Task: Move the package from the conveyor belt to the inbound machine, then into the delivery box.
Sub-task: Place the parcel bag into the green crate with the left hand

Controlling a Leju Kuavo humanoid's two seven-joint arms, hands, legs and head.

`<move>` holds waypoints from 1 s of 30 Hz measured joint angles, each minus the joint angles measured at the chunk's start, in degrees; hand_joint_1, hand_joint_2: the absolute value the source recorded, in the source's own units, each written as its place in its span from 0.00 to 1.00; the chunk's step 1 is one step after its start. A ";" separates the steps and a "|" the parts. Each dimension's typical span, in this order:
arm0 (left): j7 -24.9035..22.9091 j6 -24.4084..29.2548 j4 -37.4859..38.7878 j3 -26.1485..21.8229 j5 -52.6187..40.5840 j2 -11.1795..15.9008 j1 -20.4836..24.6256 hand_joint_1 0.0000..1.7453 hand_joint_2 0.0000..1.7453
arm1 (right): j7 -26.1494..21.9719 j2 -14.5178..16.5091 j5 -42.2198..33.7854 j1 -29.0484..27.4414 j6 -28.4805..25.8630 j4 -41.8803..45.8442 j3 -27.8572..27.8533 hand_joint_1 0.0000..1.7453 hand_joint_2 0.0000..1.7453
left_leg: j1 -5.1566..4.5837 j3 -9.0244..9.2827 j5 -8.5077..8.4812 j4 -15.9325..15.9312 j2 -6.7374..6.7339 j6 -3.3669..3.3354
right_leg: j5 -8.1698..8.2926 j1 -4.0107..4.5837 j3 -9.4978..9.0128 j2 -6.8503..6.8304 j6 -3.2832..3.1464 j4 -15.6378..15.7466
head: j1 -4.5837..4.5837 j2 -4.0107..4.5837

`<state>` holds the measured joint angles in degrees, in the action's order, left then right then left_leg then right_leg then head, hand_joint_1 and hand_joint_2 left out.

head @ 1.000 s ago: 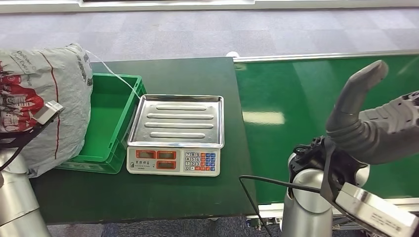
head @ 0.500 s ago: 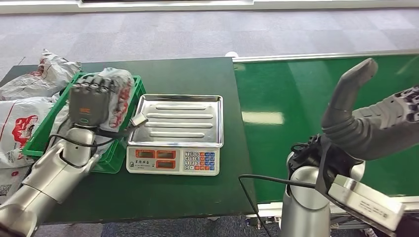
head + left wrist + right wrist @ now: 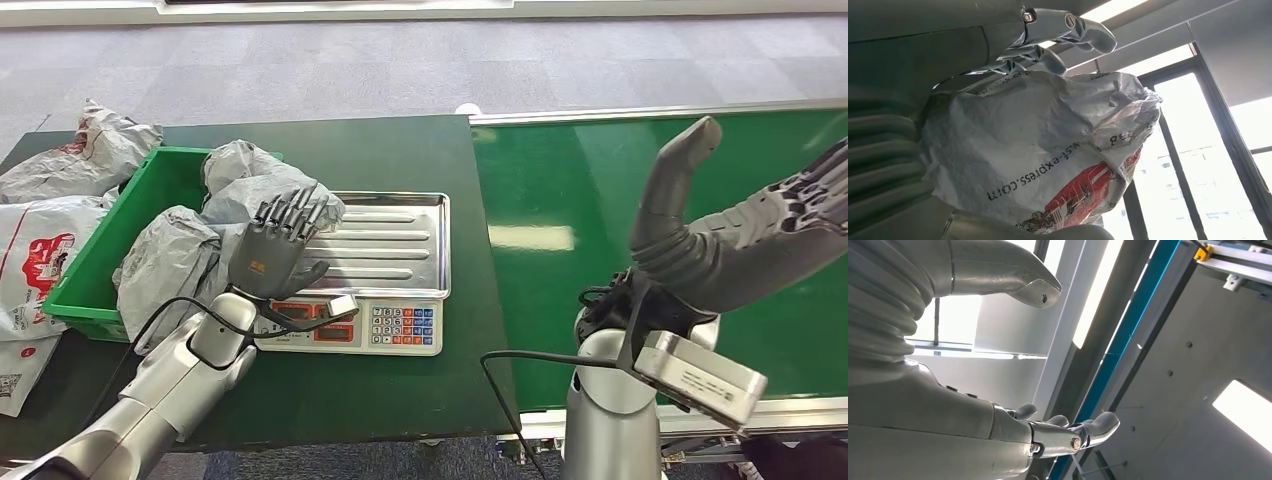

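A crumpled grey package with red print sits over the near right corner of the green delivery box, reaching toward the scale. My left hand is pressed to it back-up, just left of the scale's steel tray. In the left wrist view the package lies against the open hand, with the fingertips at its top edge. My right hand is raised over the green conveyor belt, spread and holding nothing; its palm is bare.
Two more grey packages lie on the dark table left of the box. The scale's keypad and displays face the table's front edge. The belt carries nothing in sight.
My left arm dropped from close to the camera down over the box, then swung right toward the scale with the package. The right hand tilted up slightly.
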<state>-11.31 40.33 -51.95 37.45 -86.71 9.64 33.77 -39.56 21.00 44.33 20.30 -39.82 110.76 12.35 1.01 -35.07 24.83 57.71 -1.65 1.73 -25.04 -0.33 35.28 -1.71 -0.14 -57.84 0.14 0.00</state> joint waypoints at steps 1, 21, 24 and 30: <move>1.31 0.00 -0.25 -0.92 0.00 -0.33 -0.28 0.00 0.00 | 0.25 0.00 0.19 0.00 0.00 -0.15 -0.04 0.00 1.00 | 0.00 0.00 0.00 0.00 0.00 0.00 | 0.00 0.01 0.00 0.00 0.00 0.00 | -0.01 0.00; 51.71 -2.29 -40.31 -25.97 75.92 -15.28 -13.20 0.00 0.00 | 1.87 -0.02 0.93 1.07 -0.01 -8.08 -2.19 0.00 1.00 | 0.01 -0.02 0.13 0.01 0.08 -0.05 | -0.14 0.06 -0.06 -0.09 0.03 0.00 | 0.00 0.00; 51.59 -2.97 -45.12 -23.92 77.15 -15.03 -14.48 0.00 0.50 | 1.45 -0.01 0.21 1.11 -0.01 -9.48 -2.71 0.00 1.00 | -0.01 -0.02 0.13 0.01 0.11 -0.06 | -0.14 0.05 -0.05 -0.10 0.04 0.00 | 0.00 0.00; 51.41 -12.28 -50.35 -21.90 81.87 -14.65 -16.67 0.00 1.00 | 4.17 -0.02 -3.27 0.73 0.01 -11.73 -2.40 0.00 1.00 | -0.01 -0.02 0.13 0.01 0.13 -0.06 | -0.14 0.04 -0.08 -0.11 0.04 0.00 | -0.01 0.00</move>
<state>40.10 28.04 -102.30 15.54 -4.83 -5.02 17.10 -35.39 20.98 41.07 21.02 -39.82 99.04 9.96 1.00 -35.09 24.97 57.72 -1.51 1.67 -25.18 -0.29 35.20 -1.82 -0.10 -57.84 0.14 0.00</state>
